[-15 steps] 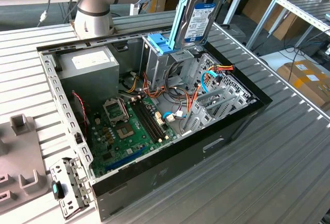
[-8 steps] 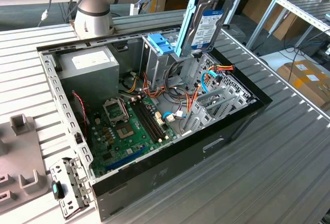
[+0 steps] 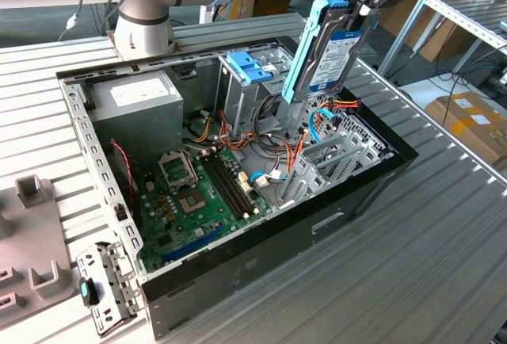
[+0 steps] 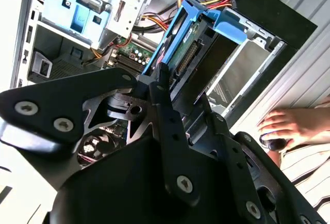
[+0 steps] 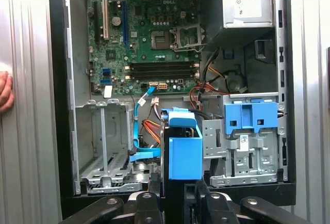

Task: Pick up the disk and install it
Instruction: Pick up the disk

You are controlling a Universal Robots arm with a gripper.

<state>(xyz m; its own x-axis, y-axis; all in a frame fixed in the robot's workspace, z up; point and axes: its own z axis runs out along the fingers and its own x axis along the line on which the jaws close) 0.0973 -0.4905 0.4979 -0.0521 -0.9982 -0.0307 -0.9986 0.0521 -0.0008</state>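
Note:
The disk (image 3: pixel 326 47), a dark flat drive in bright blue rails, hangs upright over the right end of the open computer case (image 3: pixel 372 189). My gripper (image 3: pixel 358 9) is shut on its upper end. In the second wrist view the disk (image 4: pixel 186 46) runs away from the black fingers (image 4: pixel 164 95) toward the case. In the first wrist view the disk (image 5: pixel 184 154) is seen end on by its blue tab. It sits between the empty grey drive cage (image 5: pixel 105 141) and the tall bay with the blue clip (image 5: pixel 251 118).
Inside the case lie the green motherboard (image 3: pixel 198 193), the grey power supply (image 3: pixel 136 98), orange and blue cables (image 3: pixel 321 118) and the blue-clipped bay (image 3: pixel 249 66). A person's hand (image 4: pixel 289 126) rests on the ribbed table beside the case. A grey fixture (image 3: pixel 28 233) stands at the exterior view's left.

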